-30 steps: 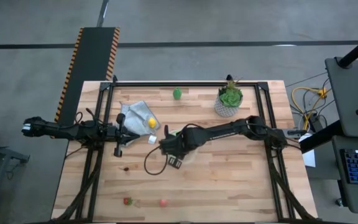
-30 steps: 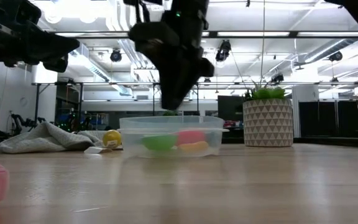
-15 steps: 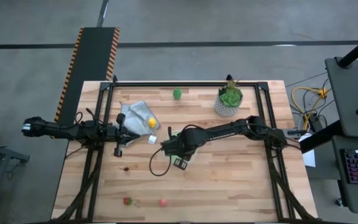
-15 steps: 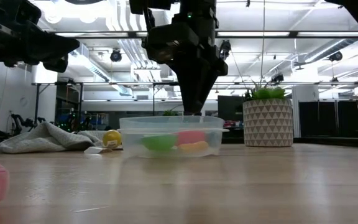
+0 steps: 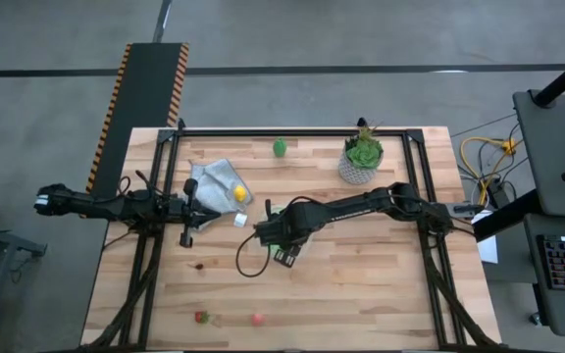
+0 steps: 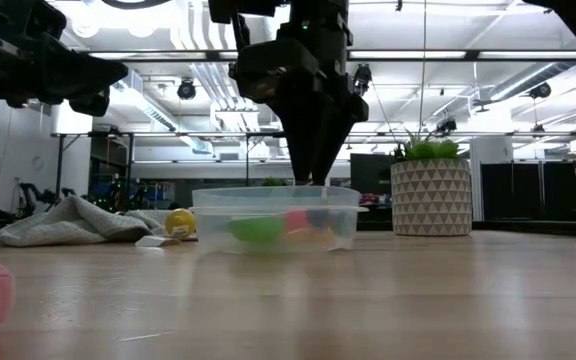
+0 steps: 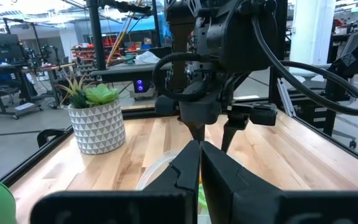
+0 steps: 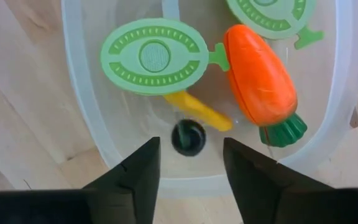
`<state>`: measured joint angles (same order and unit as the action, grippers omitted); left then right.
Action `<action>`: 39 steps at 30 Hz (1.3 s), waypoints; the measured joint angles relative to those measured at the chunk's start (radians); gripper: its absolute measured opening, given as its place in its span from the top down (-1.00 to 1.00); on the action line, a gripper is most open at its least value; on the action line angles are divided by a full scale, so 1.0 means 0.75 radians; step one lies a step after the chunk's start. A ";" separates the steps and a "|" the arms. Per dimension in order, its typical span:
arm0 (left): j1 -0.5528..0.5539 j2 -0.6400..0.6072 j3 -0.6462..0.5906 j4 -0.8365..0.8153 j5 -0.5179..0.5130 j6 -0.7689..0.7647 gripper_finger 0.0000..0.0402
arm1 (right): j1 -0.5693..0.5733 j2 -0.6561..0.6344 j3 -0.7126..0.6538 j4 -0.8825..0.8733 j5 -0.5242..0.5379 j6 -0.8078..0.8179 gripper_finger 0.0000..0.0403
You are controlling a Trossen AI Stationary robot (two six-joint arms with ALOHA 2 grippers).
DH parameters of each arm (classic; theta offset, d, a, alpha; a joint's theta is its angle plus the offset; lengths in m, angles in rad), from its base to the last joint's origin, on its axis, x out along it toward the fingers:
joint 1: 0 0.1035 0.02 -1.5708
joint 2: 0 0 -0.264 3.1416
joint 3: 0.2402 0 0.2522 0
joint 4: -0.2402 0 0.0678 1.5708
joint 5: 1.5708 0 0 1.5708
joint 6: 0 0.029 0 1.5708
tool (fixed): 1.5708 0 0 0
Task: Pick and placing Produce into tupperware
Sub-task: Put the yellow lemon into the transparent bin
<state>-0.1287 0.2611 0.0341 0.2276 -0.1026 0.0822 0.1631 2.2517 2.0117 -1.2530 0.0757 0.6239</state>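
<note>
My right pincer hangs just above the tub, fingers apart and empty; a small dark piece lies inside beside the carrot. Lifting away carelessly, I could clip the rim and tip the tub.

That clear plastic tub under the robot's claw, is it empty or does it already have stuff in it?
Not empty. The clear tub holds a toy carrot, green slices, a yellow piece and a small dark piece beneath the open right gripper.

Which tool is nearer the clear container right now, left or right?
Right. The right tool hangs open directly over the clear container, fingers apart above its contents. The left tool waits shut off to the container's side, past the cloth.
</note>
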 joint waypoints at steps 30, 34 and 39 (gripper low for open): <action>0.001 0.001 0.000 0.000 0.022 -0.066 1.00 | 0.066 -0.792 -0.245 0.884 0.000 -1.011 0.08; 0.000 0.000 0.000 0.001 0.021 -0.066 1.00 | 0.089 -1.017 -0.487 0.922 0.018 -1.042 0.11; 0.000 0.001 0.000 0.001 0.020 -0.066 1.00 | 0.090 -1.301 -0.900 1.110 0.041 -1.043 0.15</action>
<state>-0.1287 0.2616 0.0341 0.2280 -0.0877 0.0329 0.2302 1.2758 1.3364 -0.4202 0.1066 -0.1581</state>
